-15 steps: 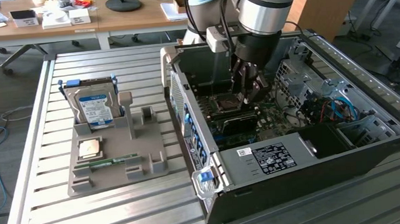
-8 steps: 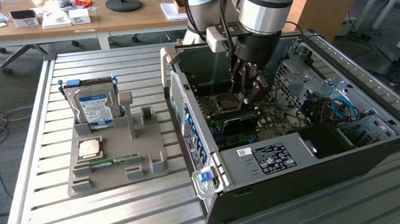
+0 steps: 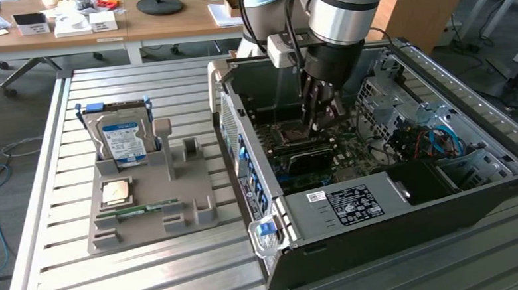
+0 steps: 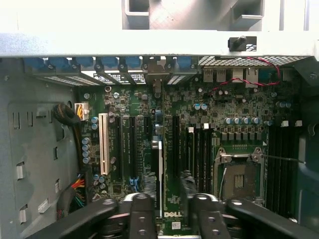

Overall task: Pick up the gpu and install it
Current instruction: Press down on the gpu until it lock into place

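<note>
The gpu (image 4: 158, 149) stands edge-on in a slot of the green motherboard (image 4: 239, 114), a thin dark card with its silver bracket end (image 4: 156, 82) against the case's rear wall. My gripper (image 4: 168, 185) hangs just above it inside the open computer case (image 3: 474, 193), one finger on each side of the card's edge. One fingertip (image 4: 149, 181) sits close to the card. The other fingertip (image 4: 187, 181) stands apart from it with a visible gap. In the exterior view the gripper (image 3: 320, 122) reaches down over the middle of the motherboard.
A grey holder tray (image 3: 148, 220) on the slatted table carries a silver hard drive (image 3: 121, 140), a processor chip (image 3: 118, 191) and a green memory stick (image 3: 147, 208). The empty processor socket (image 4: 239, 177) and case walls lie close around the gripper.
</note>
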`<state>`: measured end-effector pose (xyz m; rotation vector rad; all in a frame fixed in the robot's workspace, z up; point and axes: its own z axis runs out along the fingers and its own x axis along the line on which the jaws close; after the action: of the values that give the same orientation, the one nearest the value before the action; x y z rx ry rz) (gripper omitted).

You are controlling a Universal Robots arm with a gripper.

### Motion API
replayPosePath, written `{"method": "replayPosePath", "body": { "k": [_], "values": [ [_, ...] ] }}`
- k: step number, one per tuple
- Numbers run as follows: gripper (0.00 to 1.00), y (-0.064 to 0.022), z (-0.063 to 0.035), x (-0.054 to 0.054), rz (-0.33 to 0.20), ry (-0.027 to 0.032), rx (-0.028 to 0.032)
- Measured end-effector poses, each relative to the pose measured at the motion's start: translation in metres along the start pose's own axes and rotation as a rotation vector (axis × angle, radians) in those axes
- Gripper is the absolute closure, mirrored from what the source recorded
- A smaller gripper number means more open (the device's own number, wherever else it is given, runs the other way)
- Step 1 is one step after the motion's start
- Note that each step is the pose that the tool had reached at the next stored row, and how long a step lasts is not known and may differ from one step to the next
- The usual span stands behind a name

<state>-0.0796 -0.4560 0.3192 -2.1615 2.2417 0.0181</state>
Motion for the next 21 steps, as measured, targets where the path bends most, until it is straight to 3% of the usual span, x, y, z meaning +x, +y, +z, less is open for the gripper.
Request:
{"method": "replayPosePath", "body": {
  "k": [4, 6, 9, 17, 21],
  "values": [
    [0.76, 0.0, 0.0, 0.0, 0.0, 0.0, 0.0],
    [0.88, 0.0, 0.0, 0.0, 0.0, 0.0, 0.0],
    [0.89, 0.0, 0.0, 0.0, 0.0, 0.0, 0.0],
    [0.89, 0.0002, 0.0146, 0.0, 0.0, 0.0, 0.0],
    [0.89, 0.0002, 0.0168, 0.0, -0.002, -0.0002, 0.0001]
  ]
}}
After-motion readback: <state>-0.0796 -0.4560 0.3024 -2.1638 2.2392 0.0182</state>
